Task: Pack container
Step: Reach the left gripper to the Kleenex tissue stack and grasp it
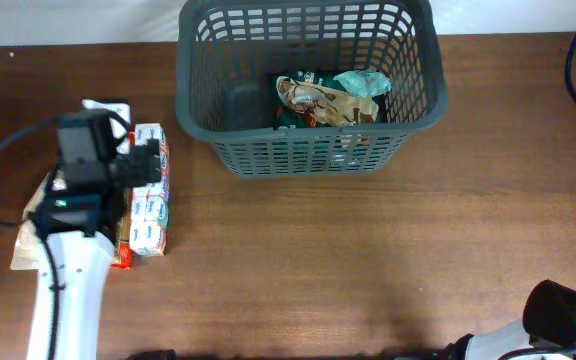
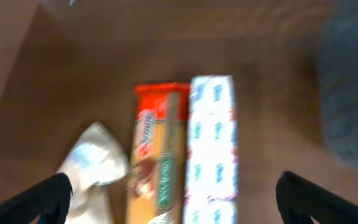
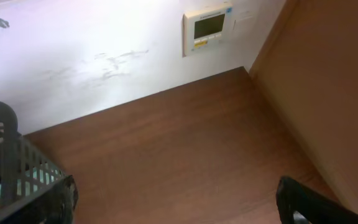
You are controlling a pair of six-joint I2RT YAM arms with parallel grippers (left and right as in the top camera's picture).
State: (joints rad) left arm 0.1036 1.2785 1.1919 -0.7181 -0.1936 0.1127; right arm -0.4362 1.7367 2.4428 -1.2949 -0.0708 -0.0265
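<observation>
The right gripper [image 3: 176, 194] is nearest, at the near right corner of the table [image 1: 368, 260]. Its fingers [image 3: 309, 202] are wide apart, with only bare wood between them. In the overhead view only part of the right arm shows at that corner.

Further in, on the left side, the left gripper [image 2: 173, 186] points down over a row of packets. Its fingers [image 2: 45, 198] are spread wide and clamp nothing. I cannot tell how high they are above the packets.

Three packets lie on the wood under this gripper. A long blue-white pack [image 2: 213, 143] and a red pack [image 2: 160, 149] lie side by side, touching along their length. A white bag [image 2: 95, 163] lies just beside the red pack on its other side.

The basket [image 1: 308, 155] stands upright at the far edge of the table, near the middle and close beside the packets. One of its corners shows at the left of the right wrist view.

A brown bag [image 1: 318, 100] and a teal bag [image 1: 365, 82] lie in the right half of the basket, touching each other.

A wall panel [image 3: 209, 26] with a small screen hangs on the pale wall behind the table.
</observation>
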